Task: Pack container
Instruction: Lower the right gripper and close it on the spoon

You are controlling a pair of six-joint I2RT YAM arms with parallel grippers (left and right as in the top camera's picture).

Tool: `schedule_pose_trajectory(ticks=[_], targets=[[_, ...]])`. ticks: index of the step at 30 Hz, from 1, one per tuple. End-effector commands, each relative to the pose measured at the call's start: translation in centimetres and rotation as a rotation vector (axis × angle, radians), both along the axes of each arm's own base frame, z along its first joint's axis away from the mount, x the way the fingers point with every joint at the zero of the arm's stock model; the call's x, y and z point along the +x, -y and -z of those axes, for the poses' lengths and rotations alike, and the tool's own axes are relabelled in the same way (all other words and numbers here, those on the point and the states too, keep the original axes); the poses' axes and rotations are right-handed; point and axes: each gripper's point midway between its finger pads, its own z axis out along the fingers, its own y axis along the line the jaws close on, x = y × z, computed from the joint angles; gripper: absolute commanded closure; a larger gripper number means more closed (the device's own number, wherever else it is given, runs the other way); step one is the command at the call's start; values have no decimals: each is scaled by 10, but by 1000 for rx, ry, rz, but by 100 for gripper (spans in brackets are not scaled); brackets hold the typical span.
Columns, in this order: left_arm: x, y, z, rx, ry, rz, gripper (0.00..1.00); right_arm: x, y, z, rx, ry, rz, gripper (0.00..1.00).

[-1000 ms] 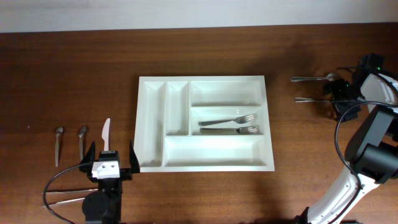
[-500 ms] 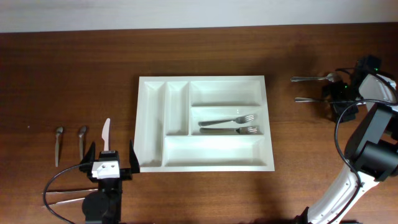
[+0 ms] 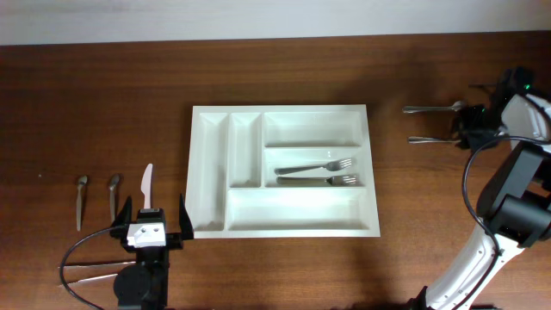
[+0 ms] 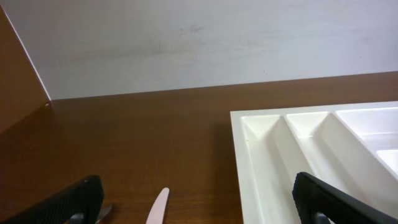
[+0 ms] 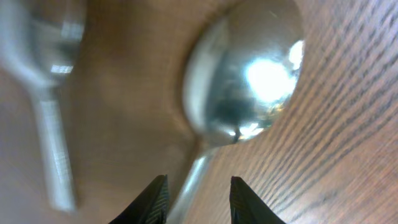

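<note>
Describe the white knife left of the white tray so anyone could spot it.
Find the large white plastic cutlery tray mid-table. Just off its left edge lies a slim white knife, tip toward the wall. Both utensils further left are grey metal; only it is white.

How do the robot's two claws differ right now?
The left gripper gapes wide above a pale knife beside the container, gripping nothing. The right gripper has narrower jaws astride a spoon neck, gaps showing either side. The left sits near the table front left; the right toward its right end. Both have two black fingers.
</note>
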Motion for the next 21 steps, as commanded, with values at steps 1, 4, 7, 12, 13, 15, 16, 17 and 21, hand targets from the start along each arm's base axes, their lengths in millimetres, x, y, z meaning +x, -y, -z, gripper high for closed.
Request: schedule_pose_trajectory(ticks=[1, 4, 7, 12, 13, 15, 16, 17, 21], targets=[[0, -1, 0, 15, 1, -1, 1, 23, 9, -35, -28, 80, -9, 69], [0, -1, 0, 15, 1, -1, 1, 34, 14, -62, -50, 124, -13, 70], [0, -1, 0, 15, 1, -1, 1, 39, 16, -78, -61, 147, -14, 67], [0, -1, 0, 15, 1, -1, 1, 33, 14, -76, -50, 116, 6, 50], [0, -1, 0, 15, 1, -1, 1, 31, 14, -75, -49, 105, 17, 49], [0, -1, 0, 15, 1, -2, 1, 27, 16, -73, -59, 86, 29, 49], [0, -1, 0, 15, 1, -1, 1, 25, 17, -73, -64, 75, 41, 48], [0, -1, 0, 15, 1, -1, 1, 22, 18, -72, -68, 62, 53, 46], [0, -1, 0, 15, 1, -1, 1, 9, 19, -64, -68, -7, 114, 44]])
